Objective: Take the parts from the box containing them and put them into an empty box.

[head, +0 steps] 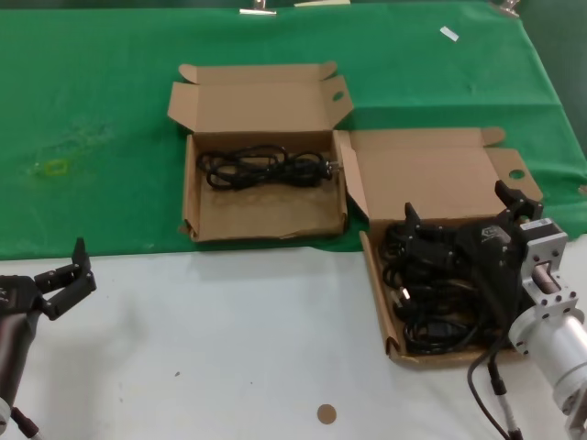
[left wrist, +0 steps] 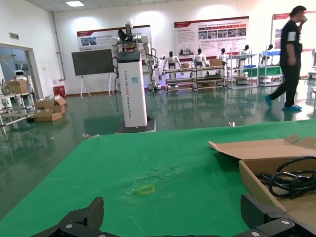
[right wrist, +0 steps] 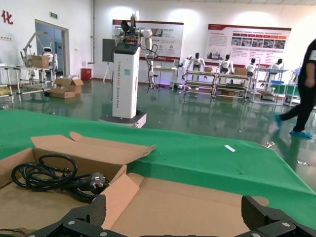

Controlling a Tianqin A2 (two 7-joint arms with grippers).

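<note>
1. Presently, right pincer point(head: 463, 225): fingers spread wide, low over the heap of parts point(head: 438, 293) in the right-hand box point(head: 378, 293), gripping nothing.
2. Left pincer point(head: 71, 275): open and empty, parked over the white surface point(head: 229, 348) at the near left.
3. Left-hand box point(head: 266, 215): lid up, resting on the green cloth point(head: 101, 119); one cable bundle point(head: 261, 170) lies along its rear wall.
</note>
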